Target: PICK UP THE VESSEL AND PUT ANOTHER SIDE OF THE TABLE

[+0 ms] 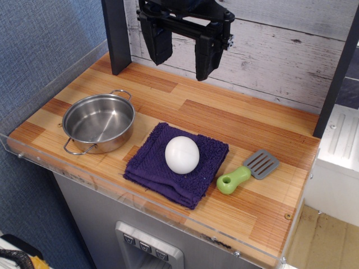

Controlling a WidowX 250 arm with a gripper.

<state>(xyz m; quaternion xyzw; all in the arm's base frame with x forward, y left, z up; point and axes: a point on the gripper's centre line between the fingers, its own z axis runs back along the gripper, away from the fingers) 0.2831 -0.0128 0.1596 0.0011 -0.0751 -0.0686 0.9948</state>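
Your gripper [182, 53] hangs high with jaws apart, well clear of the vessel [99, 123] waiting empty at the table's [235, 120] left edge, ready to grasp

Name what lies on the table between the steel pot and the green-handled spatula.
In the single camera view, a folded purple cloth lies between the vessel and the spatula, and a white egg rests on that cloth.

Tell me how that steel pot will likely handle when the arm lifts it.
The vessel looks thin-walled and empty, so probably light and stiff. Its shiny wall may slip between the fingers. Wide and shallow, it should sit flat rather than tip.
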